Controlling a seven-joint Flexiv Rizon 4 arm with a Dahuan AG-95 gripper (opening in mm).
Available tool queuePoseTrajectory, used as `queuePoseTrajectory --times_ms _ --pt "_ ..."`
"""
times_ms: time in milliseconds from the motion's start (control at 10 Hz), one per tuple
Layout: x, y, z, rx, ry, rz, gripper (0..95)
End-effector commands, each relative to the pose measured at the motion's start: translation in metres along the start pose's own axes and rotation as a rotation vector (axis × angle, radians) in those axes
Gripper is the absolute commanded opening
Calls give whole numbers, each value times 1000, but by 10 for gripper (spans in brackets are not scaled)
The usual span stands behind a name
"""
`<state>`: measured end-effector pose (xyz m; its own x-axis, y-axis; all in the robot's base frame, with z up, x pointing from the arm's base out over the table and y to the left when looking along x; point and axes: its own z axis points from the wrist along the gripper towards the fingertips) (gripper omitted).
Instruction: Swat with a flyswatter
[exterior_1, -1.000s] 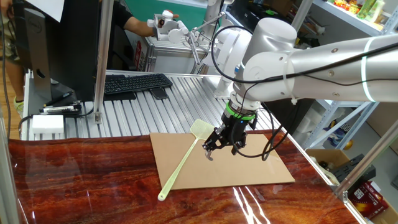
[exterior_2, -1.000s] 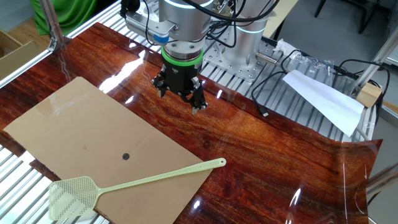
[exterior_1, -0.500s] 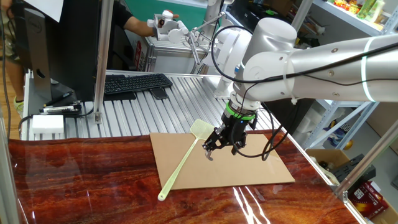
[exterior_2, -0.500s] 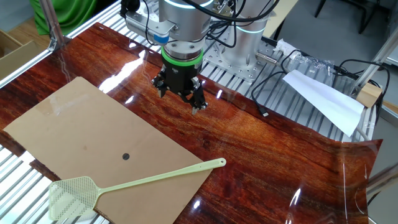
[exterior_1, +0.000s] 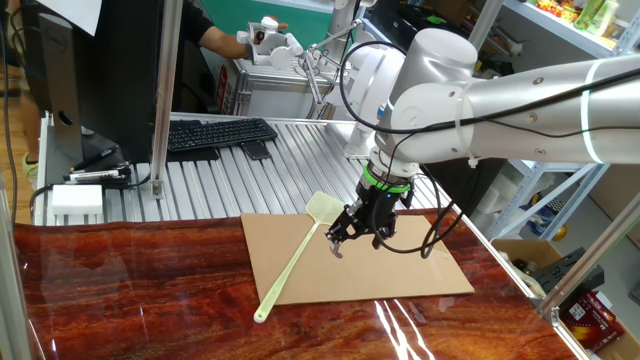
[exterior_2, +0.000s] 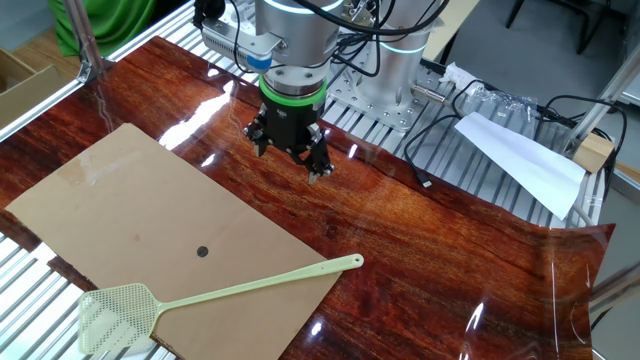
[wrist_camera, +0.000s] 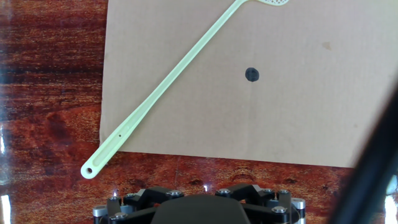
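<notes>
The pale yellow-green flyswatter (exterior_1: 292, 265) lies flat and diagonal on a brown cardboard sheet (exterior_1: 420, 270); its mesh head points to the far edge and its handle end overhangs onto the wood. It also shows in the other fixed view (exterior_2: 250, 288) and the hand view (wrist_camera: 165, 87). A small black dot (exterior_2: 202, 251) marks the cardboard, also in the hand view (wrist_camera: 251, 75). My gripper (exterior_2: 288, 163) hovers above the table near the cardboard's long edge, well away from the swatter, fingers apart and empty. It shows in both fixed views (exterior_1: 358, 240). The hand view shows its body and spread fingers.
The red-brown wood tabletop (exterior_2: 420, 240) carries the cardboard (exterior_2: 130, 220). Behind are metal slats with a keyboard (exterior_1: 215, 133) and monitor (exterior_1: 110, 70). A white folded paper (exterior_2: 520, 160) and cables lie by the arm's base. A person's hand (exterior_1: 255, 40) shows at the back.
</notes>
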<state>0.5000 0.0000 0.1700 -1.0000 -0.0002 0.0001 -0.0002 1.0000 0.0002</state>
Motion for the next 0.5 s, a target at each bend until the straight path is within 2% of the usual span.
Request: queuePoseTrajectory --times_ms 100,200,500 --pt "0 0 0 62 1 71 950" --pt "0 0 0 61 2 70 0" --pt "0 1 3 57 -1 69 0"
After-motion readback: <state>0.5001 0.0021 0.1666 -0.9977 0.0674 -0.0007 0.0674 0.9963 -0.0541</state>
